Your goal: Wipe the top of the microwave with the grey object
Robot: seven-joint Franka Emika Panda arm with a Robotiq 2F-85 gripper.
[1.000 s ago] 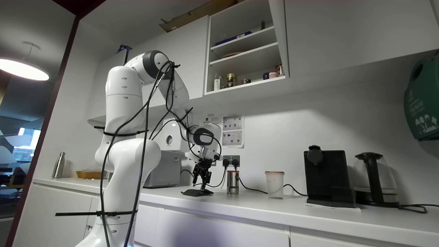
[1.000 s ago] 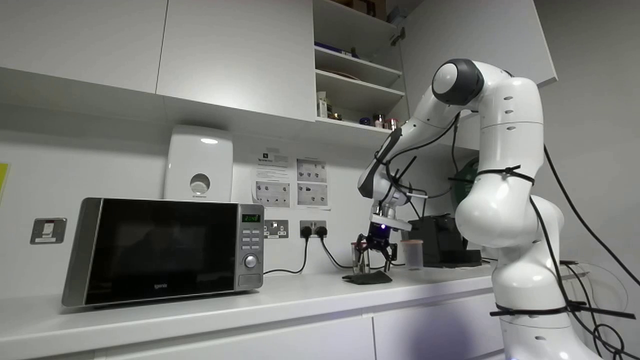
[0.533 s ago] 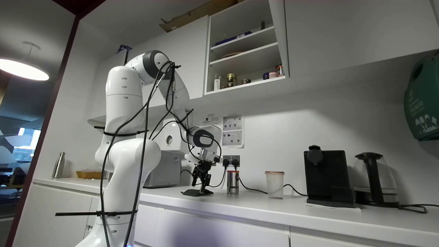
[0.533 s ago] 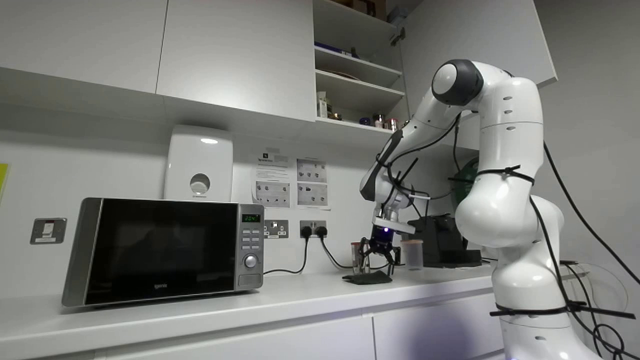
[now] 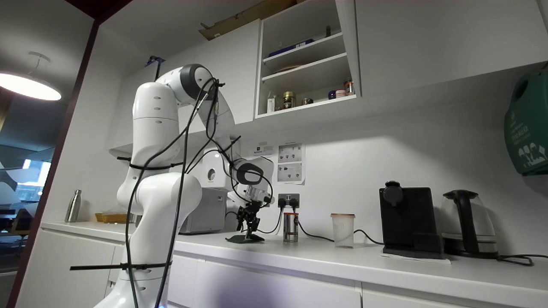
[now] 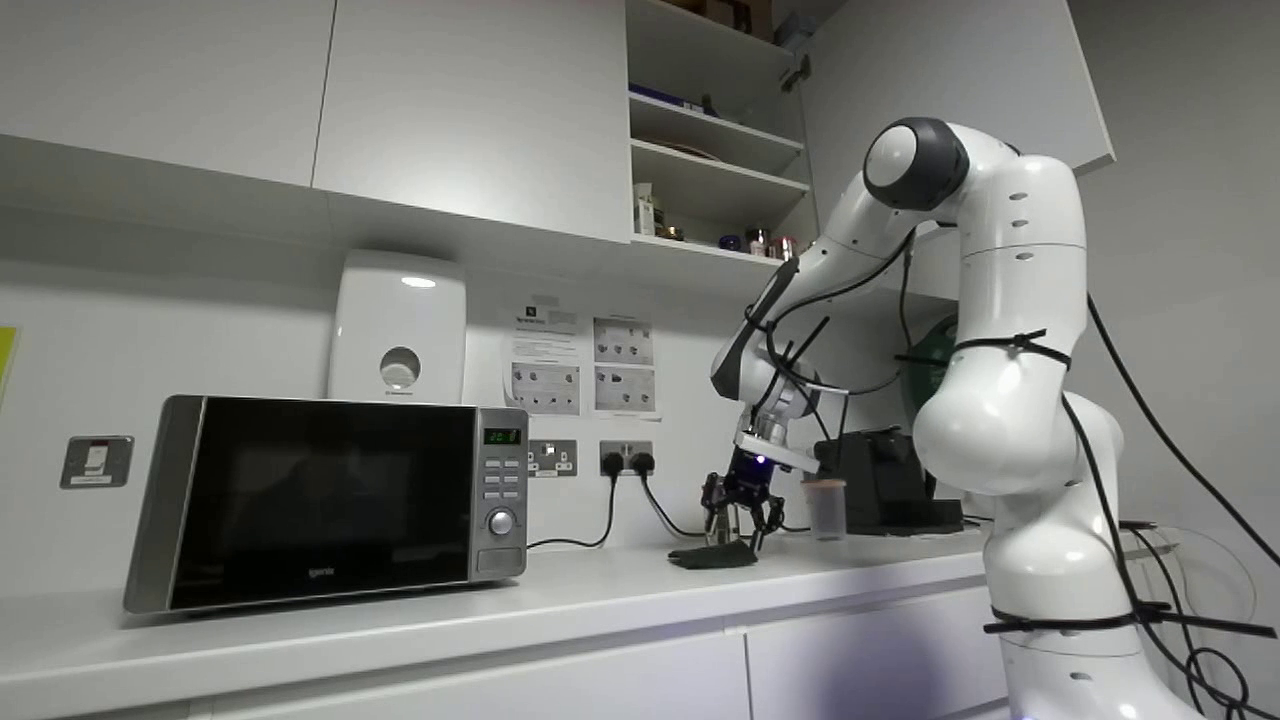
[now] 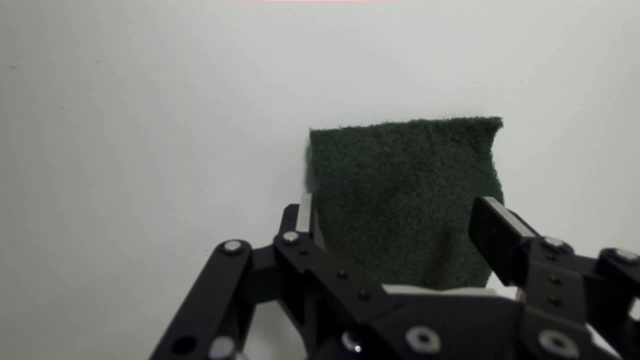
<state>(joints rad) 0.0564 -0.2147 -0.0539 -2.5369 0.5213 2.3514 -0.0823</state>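
Dark-green cloth [image 7: 407,175] has just been shifted slightly along the counter [image 6: 600,583] toward the microwave [image 6: 335,500], apparently by the gripper [image 7: 396,202], whose jaws are spread across it (no pinch is seen), so grasping is judged still unfinished.

It's dim in here despite the glowing round lamp [image 5: 29,87], with violet-tinged shadow on the cupboard fronts [image 6: 865,655], glare on the white dispenser [image 6: 398,318], and the wrist view darker at left.
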